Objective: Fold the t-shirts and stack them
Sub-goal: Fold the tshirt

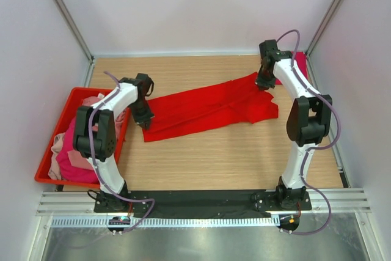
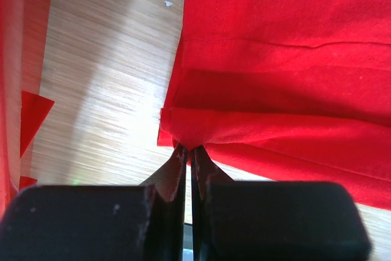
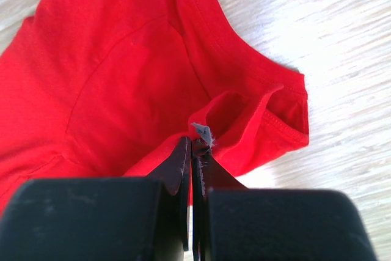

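A bright red t-shirt (image 1: 208,108) lies stretched slantwise across the wooden table between both arms. My left gripper (image 1: 145,123) is shut on its near-left corner; in the left wrist view the fingertips (image 2: 189,151) pinch a bunched fold of the red fabric (image 2: 287,59). At the shirt's far right end, my right gripper (image 1: 266,84) is also shut on it. The right wrist view shows those fingers (image 3: 197,145) clamped on the cloth (image 3: 122,77) beside a sleeve opening (image 3: 269,120). More t-shirts, pale pink (image 1: 91,103) and magenta (image 1: 70,136), lie heaped in the bin.
A red plastic bin (image 1: 67,181) stands at the table's left edge, close beside the left arm. Some magenta cloth (image 1: 300,64) shows at the back right corner behind the right arm. White walls enclose the table on three sides.
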Action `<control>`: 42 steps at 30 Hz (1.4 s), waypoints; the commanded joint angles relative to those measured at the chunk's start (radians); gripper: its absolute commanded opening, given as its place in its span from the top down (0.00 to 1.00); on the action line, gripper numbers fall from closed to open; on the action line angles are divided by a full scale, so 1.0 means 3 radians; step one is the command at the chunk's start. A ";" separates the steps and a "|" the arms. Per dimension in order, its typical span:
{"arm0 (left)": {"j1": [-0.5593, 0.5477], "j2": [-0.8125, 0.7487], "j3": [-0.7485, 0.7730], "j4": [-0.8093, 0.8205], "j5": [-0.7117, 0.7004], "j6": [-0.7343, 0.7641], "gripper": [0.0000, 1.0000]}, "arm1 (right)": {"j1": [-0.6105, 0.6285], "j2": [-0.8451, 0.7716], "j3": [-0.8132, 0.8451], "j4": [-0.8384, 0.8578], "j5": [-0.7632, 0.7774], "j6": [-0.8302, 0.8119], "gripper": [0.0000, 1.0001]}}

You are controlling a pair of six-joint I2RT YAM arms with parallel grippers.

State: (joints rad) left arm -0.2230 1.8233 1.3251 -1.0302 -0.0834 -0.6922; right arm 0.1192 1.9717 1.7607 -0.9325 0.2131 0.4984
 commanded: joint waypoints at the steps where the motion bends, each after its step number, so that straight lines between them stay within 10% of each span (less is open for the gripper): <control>1: 0.0043 0.0038 0.0164 -0.0002 -0.0034 0.0078 1.00 | -0.0034 0.0059 0.0200 0.0132 -0.0015 -0.0046 0.99; 23: 0.0104 0.0513 0.0517 0.0069 -0.0049 0.0109 0.93 | -0.0126 0.0627 0.0691 0.0137 -0.0127 -0.0086 0.99; 29: 0.0099 0.0351 0.0671 0.0013 -0.0192 0.0083 0.56 | -0.0167 0.0908 0.0981 0.0209 -0.0321 -0.0056 0.78; 34: 0.0058 -0.0038 0.0804 -0.0115 -0.0295 0.0246 0.48 | -0.0167 0.1092 0.1671 -0.0153 -0.0189 -0.0173 0.47; 42: -0.0167 -0.0438 0.0344 0.0309 0.0640 0.0487 0.52 | 0.0312 0.0439 0.0994 -0.0109 -0.0194 -0.0378 0.42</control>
State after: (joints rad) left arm -0.2428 1.6939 1.4784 -0.9924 -0.0322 -0.5953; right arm 0.1116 2.2349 2.1334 -0.9810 0.1642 0.4225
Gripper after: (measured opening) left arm 0.483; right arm 0.582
